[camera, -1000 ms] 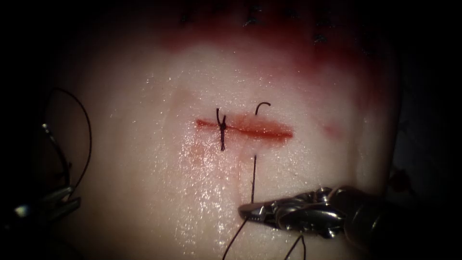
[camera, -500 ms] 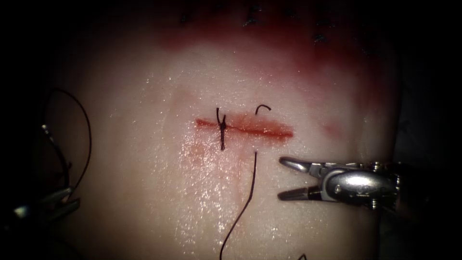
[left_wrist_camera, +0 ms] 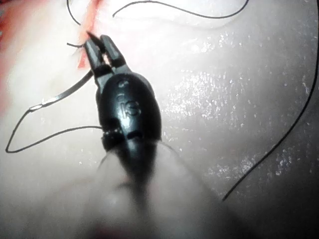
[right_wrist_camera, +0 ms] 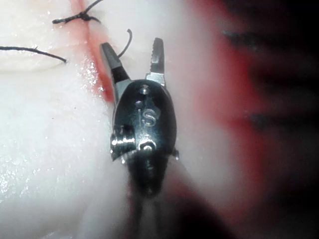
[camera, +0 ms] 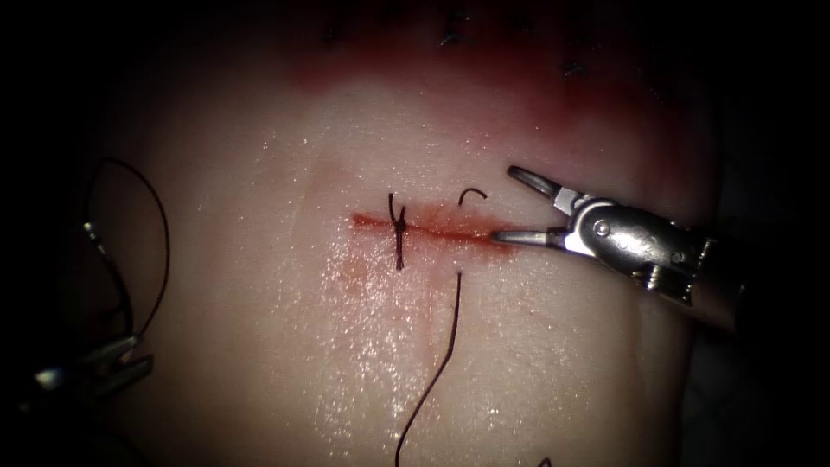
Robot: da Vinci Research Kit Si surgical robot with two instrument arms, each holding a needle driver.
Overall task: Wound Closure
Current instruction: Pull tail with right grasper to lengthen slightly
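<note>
Pale, glistening tissue (camera: 285, 346) is lying under both tools, with a straight red cut (camera: 432, 232) running across its middle. The right arm's silver needle driver (camera: 506, 203) is reaching in from the right with its jaws spread wide and holding nothing. Its lower jaw is lying over the right end of the cut and hiding that end, while its upper jaw is angling up above it. In the right wrist view the same tool (right_wrist_camera: 132, 47) is straddling a short curled end of dark thread (right_wrist_camera: 127, 42), which is rising from the tissue just above the cut (camera: 471, 195).

Left of that curl, a dark knotted stitch (camera: 399, 232) is crossing the cut. A long dark strand of thread (camera: 450, 346) is emerging just below the cut and trailing down toward the near edge. Red fluid (camera: 484, 78) is staining the far part of the tissue.

Well to the left of the cut, at the dim edge, the left arm's dark needle driver (camera: 95, 367) is gripping the thin curved steel needle (camera: 108, 272) with its jaws closed, apparently near the end away from the thread. The needle is out of the tissue. In the left wrist view this tool (left_wrist_camera: 99, 42) is pointing at a red strip, with the needle (left_wrist_camera: 62, 92) running out to one side and loops of thread lying around it.
</note>
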